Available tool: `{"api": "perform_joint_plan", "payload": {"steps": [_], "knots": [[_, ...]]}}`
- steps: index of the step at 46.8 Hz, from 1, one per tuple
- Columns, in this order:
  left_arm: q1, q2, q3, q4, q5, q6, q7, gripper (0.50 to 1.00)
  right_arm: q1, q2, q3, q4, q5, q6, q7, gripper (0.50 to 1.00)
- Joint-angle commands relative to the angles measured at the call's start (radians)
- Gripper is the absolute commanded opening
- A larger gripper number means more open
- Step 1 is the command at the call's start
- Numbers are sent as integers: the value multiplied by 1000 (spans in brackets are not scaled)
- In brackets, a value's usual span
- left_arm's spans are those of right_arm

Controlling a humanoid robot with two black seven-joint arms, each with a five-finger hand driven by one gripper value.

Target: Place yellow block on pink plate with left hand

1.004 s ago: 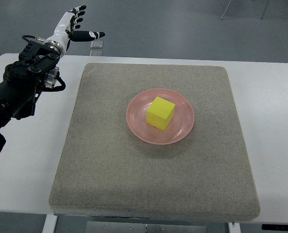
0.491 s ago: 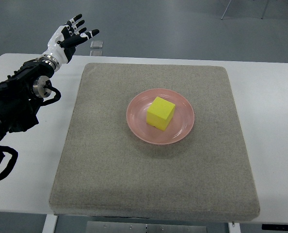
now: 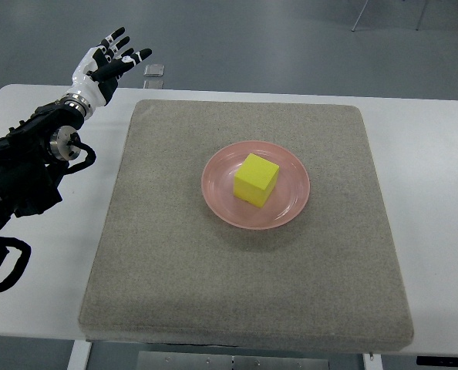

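Since the yellow cube-shaped block [image 3: 255, 179] already sits inside the round pink plate [image 3: 217, 193], in the middle of the grey felt mat [image 3: 167, 277], you can judge the placing done. Your left hand [image 3: 106, 63] hangs beyond the white table's [image 3: 437, 193] far-left corner, fingers spread, holding nothing. All that is left is parking the arm.

Left hand [image 3: 106, 62] moved since a second ago: then reaching out over the far left edge of the table with thumb pointing right toward the small object beyond the table [image 3: 154, 71]; now drawn slightly left and toward the near side, palm turned more toward the camera, fingers [image 3: 119, 35] spread and fanned upward, empty. Black forearm [image 3: 28, 166] dropped lower along the left edge, cable loop now showing at bottom left.
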Motion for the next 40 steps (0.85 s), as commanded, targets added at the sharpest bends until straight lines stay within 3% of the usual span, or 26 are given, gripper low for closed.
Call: {"api": "perform_joint_plan", "payload": {"steps": [1, 20, 40], "knots": [[-3, 0, -2, 0, -2, 0, 0, 992, 0, 0, 0, 0, 0, 0, 0, 924], [-107, 17, -86, -5, -16, 0, 0, 992, 0, 0, 0, 1, 0, 0, 0, 924], [-95, 19, -86, 0, -14, 6, -2, 992, 0, 0, -11, 13, -14, 2, -1, 924]]}}
